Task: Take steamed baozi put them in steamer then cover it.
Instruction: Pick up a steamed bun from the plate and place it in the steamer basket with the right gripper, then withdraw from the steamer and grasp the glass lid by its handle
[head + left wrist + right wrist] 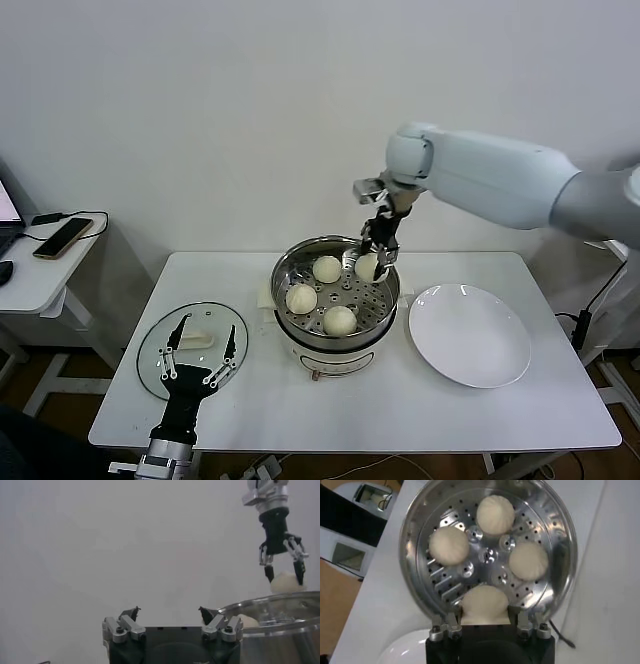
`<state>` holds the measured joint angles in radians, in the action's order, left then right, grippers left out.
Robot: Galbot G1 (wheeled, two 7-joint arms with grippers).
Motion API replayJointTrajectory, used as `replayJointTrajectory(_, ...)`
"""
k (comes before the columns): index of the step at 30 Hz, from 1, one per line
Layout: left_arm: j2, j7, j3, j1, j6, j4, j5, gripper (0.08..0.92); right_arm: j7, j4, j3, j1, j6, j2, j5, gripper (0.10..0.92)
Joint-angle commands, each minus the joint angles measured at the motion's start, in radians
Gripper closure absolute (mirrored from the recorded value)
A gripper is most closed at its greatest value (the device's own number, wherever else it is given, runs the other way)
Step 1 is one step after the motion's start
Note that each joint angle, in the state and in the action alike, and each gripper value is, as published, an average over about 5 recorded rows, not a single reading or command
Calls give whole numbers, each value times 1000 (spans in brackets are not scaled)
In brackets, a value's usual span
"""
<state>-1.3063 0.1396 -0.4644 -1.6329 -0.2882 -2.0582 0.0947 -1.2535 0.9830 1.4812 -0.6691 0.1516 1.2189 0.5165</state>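
Head view: my right tool [375, 262] is clamped on the fourth baozi [367, 266], apparently just above the steamer [290, 322] tray's free rear-right spot; left tool [200, 350] gapes, empty.

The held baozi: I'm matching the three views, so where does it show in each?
Head view: baozi in the right pincer, at the steamer's far right rim.
Left wrist view: upper right, above the rim.
Right wrist view: bottom centre.
Shared landmark: steamer.
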Motion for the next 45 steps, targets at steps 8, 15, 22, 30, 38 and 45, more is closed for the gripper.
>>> replayJointTrajectory(8,0,2,-2,5,0,0,-2,177,43,-65,30,84,9,76,-43,389)
replayJointTrajectory(15,1,3,-5,4,-1,1,-3,177,52,-65,31,90,8,72,-51,383)
replayJointTrajectory(22,1,4,-8,2,-2,0,-3,177,56,-47,24,83,3,62,-56,272)
replayJointTrajectory(30,1,3,-7,6,1,3,4,177,60,61,-157,75,-9,-57,-84,203)
replayJointTrajectory(38,14,16,-15,32,7,24,60,177,700,277,-442,158,-121,-318,73,203)
replayJointTrajectory(45,25,52,-13,65,33,36,152,177,1329,406,-727,440,-254,-488,110,203)
